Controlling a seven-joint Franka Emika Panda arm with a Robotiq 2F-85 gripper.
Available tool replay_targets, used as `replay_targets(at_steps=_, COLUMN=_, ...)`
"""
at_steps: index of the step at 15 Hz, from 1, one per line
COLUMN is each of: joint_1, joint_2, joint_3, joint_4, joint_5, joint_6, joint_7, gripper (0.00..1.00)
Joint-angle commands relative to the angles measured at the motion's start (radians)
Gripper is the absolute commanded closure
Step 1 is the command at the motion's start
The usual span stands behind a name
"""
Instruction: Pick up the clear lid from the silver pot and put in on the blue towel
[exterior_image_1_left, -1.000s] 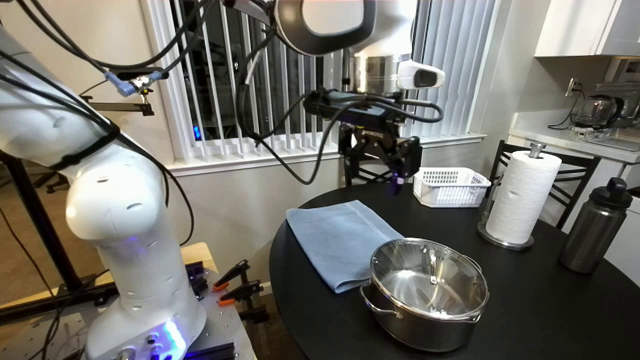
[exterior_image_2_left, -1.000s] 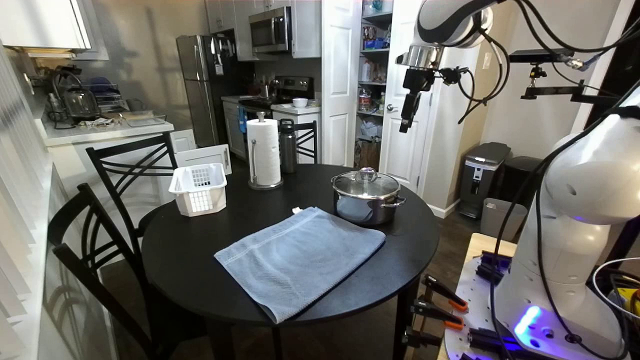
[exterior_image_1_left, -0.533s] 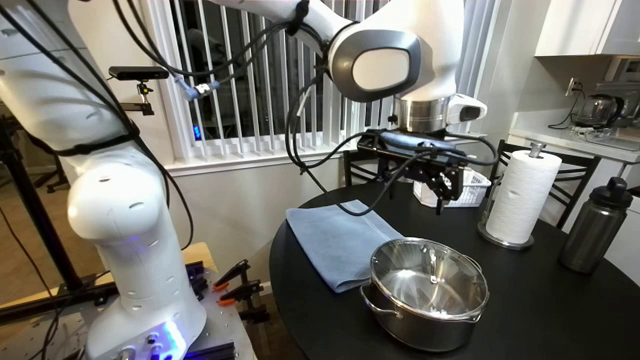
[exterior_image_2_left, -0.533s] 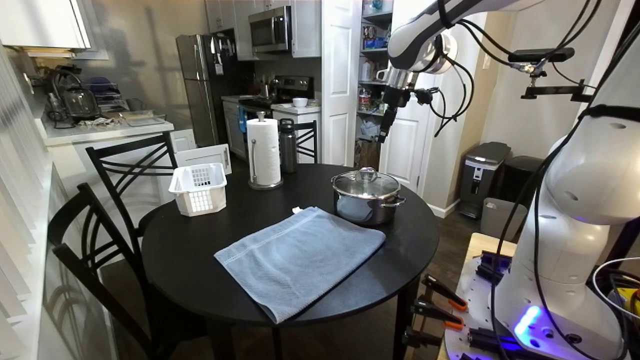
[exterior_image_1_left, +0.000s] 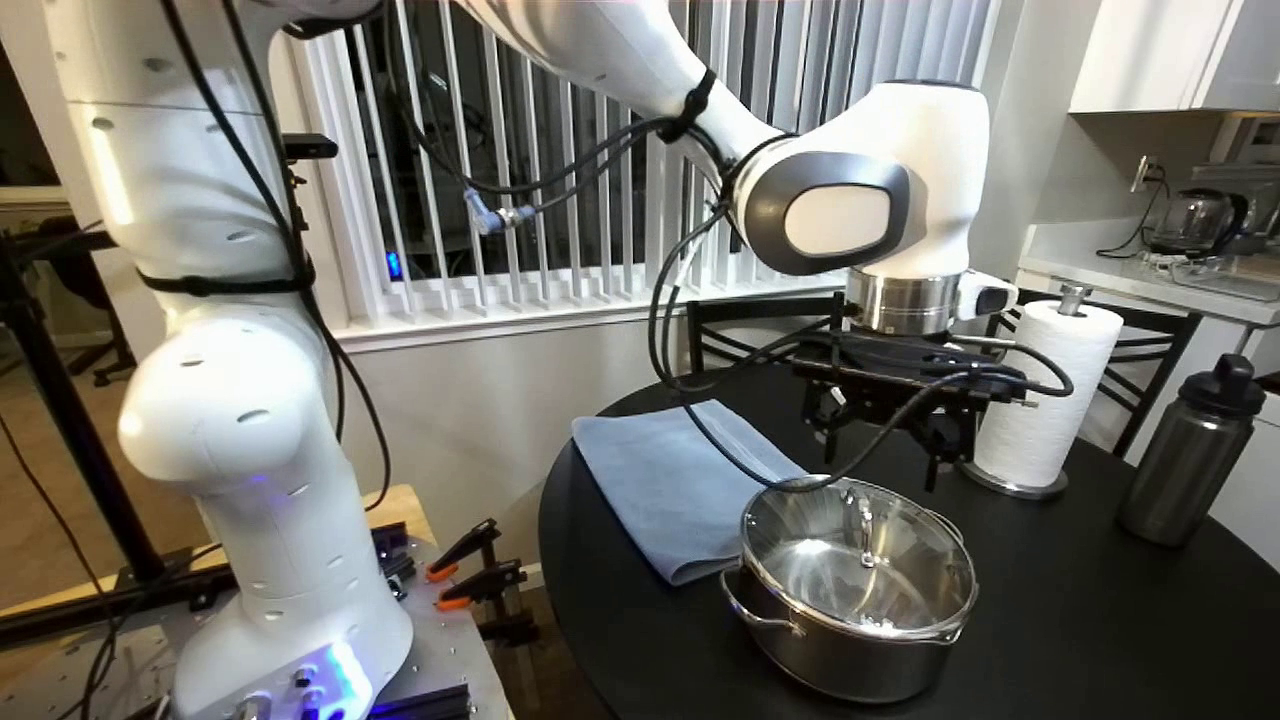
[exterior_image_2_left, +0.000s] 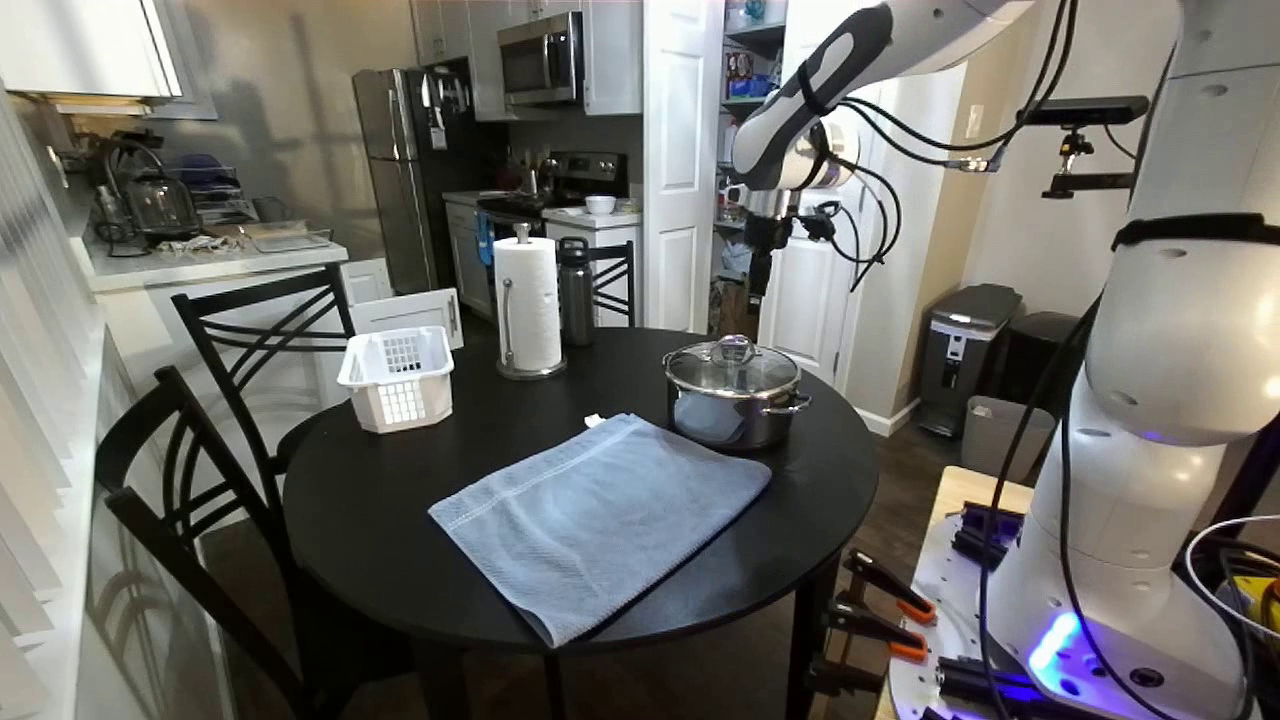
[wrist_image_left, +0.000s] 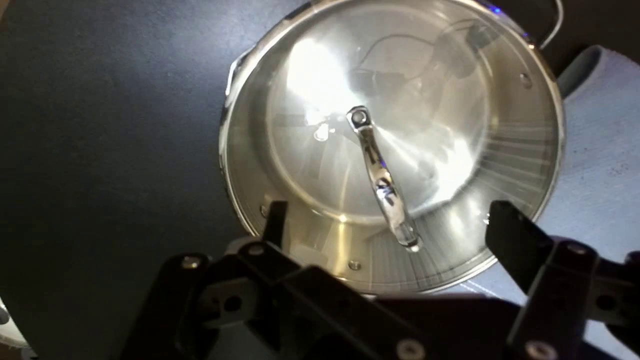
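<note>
Silver pot (exterior_image_1_left: 850, 655) wears its clear lid (exterior_image_2_left: 732, 374) beside the blue towel (exterior_image_2_left: 605, 520). Above, the pincer (wrist_image_left: 389, 217) hangs spread wide, holding nothing.

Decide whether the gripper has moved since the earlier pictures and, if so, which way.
Yes. In an exterior view, the gripper has moved downward and rightward in the picture, towards the paper towel roll, which stands where it did.

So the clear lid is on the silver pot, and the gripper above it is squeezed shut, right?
Not quite: the gripper is open, not shut; the wrist view shows its fingers spread well apart. The clear lid is indeed on the silver pot, with the gripper above it.
</note>
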Motion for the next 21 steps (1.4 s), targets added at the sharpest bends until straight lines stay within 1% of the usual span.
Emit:
replay_targets(at_steps=1, joint_1=-0.056, joint_2=0.081, joint_3=0.066, joint_4=0.038, joint_5=-0.114, joint_6=0.071, joint_7=-0.021, gripper=0.0)
replay_targets(at_steps=4, joint_1=-0.075, joint_2=0.113, joint_3=0.103, joint_4=0.046, joint_5=-0.172, joint_6=0.101, joint_7=-0.039, gripper=0.0)
replay_targets(at_steps=9, joint_1=-0.105, joint_2=0.12, joint_3=0.152, joint_4=0.054, joint_5=-0.157, joint_6=0.092, joint_7=-0.124, gripper=0.0)
replay_targets(at_steps=14, joint_1=-0.119, joint_2=0.13, joint_3=0.17, joint_4=0.057, joint_5=-0.153, joint_6=0.08, joint_7=-0.192, gripper=0.0)
replay_targets(at_steps=21, joint_1=-0.117, joint_2=0.145, joint_3=0.188, joint_4=0.052, joint_5=-0.165, joint_6=0.085, joint_7=-0.23, gripper=0.0)
